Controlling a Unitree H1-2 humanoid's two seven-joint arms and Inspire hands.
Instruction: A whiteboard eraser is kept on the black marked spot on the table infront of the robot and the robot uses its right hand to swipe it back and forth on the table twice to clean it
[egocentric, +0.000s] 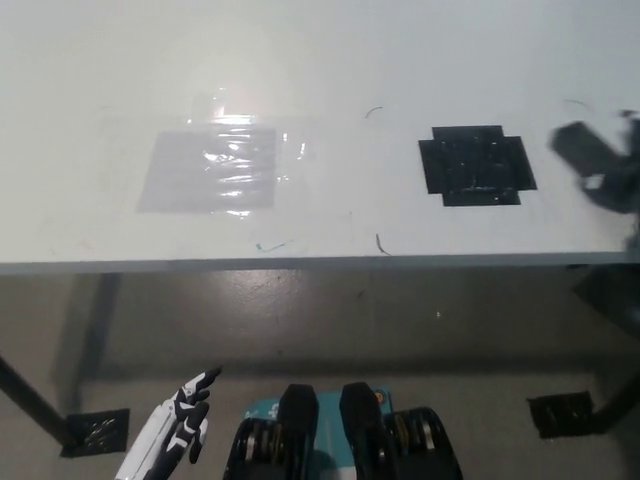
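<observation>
White and glossy, the flat tabletop carries a black taped cross-shaped mark, now bare, just inboard of the black right hand. That hand is blurred and cropped by the frame edge, apparently closed on the dark rectangular whiteboard eraser (I cannot see the fingers clearly). Such a wide stroke risks losing contact pressure. Below, the white left hand rests, fingers loosely spread.
</observation>
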